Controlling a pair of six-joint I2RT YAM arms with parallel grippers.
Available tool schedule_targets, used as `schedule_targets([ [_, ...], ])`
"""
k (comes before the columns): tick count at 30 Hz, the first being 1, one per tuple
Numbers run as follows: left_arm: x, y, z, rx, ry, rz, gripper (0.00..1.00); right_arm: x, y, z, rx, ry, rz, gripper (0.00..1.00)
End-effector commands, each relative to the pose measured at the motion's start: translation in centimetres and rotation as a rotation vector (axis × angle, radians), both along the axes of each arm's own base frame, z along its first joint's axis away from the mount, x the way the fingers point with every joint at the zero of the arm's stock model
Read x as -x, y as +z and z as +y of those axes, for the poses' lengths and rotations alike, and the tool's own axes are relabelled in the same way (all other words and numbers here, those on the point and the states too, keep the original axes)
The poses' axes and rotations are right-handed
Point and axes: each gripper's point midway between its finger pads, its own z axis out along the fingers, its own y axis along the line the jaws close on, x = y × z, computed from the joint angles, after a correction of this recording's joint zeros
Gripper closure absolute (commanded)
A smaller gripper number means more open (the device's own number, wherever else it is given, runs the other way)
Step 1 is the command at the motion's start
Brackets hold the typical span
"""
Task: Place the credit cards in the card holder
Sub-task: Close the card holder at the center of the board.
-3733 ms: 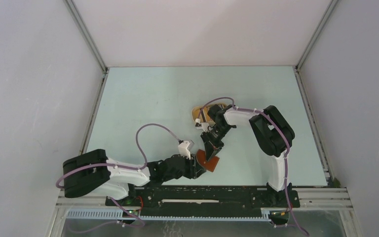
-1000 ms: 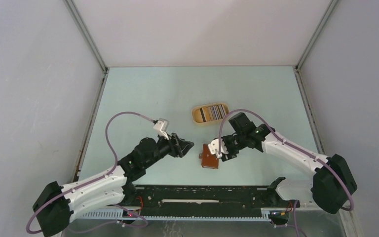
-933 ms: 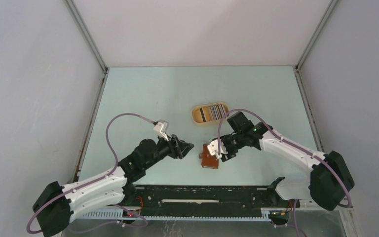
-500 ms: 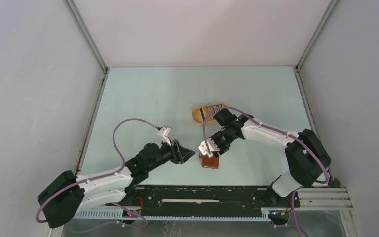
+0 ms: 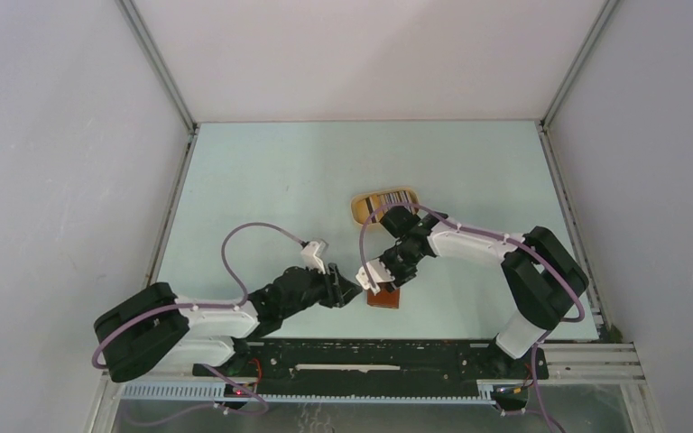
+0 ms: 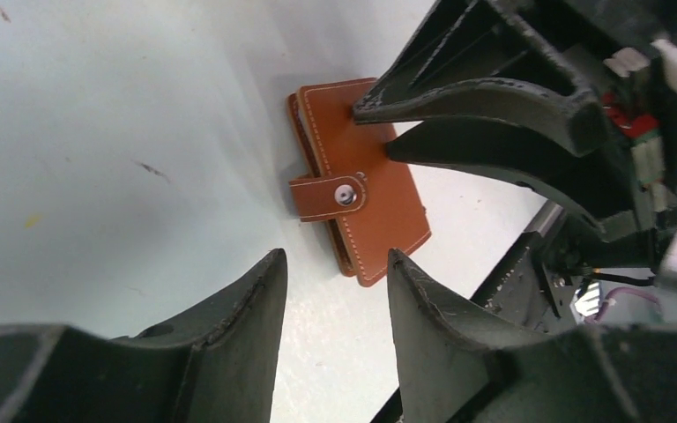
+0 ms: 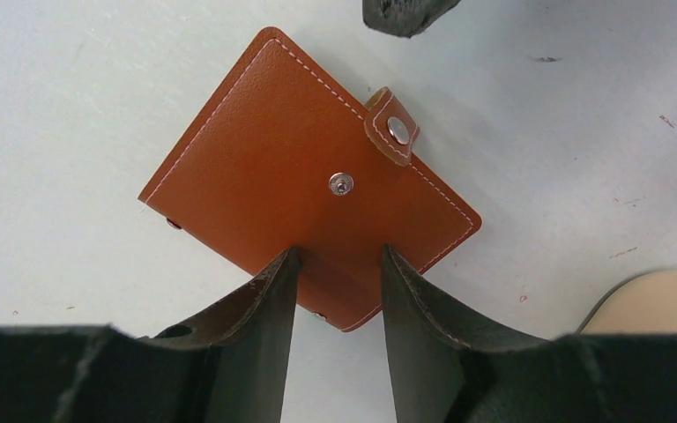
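A pale green table (image 5: 262, 180) has two robot arms reaching in from its near edge toward the middle. Behind the centre sits a tan oval tray (image 5: 357, 210) holding the credit cards (image 5: 390, 197), a striped row seen edge-on and partly hidden by the right arm. Apart from the tray, nearer the arms, the brown leather card holder (image 7: 300, 194) lies flat on the table, folded shut. The right gripper (image 7: 335, 256) is directly over the holder, its fingers parted and grasping nothing. Whether the tips touch the leather cannot be told. The left gripper (image 6: 335, 264) is low and just beside the holder, its fingers spread over bare table, empty. The task looks barely begun, with the holder unopened and no card lifted or inserted.
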Motion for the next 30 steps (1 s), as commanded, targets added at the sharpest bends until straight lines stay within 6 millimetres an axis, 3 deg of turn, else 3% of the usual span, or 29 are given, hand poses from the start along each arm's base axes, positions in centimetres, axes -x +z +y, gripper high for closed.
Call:
schedule_targets([
  [1,-2.0,2.3,-1.5,0.058,0.062,-0.036,0.49,0.4,-1.1,0.4,0.036,-0.007,0.009,0.52],
  [8,-1.9,2.0,-1.7,0.06,0.078,-0.013,0.47,0.3,-1.0,1.1,0.027,-0.105,0.052,0.52],
  [16,-1.2,1.3,-1.2,0.104,0.11,0.065,0.46,-0.1,1.1,2.0,-0.029,-0.188,0.082,0.52],
  [24,2.5,0.9,-2.6,0.152,0.074,0.142,0.6,1.6,6.1,1.8,-0.18,-0.169,0.153,0.46],
  [27,3.7,0.2,-3.0,0.124,0.076,0.165,0.65,1.1,6.4,1.5,-0.199,-0.196,0.167,0.46],
  [30,4.6,-0.3,-3.3,0.097,0.078,0.175,0.72,-0.8,5.8,0.9,-0.19,-0.293,0.172,0.46],
])
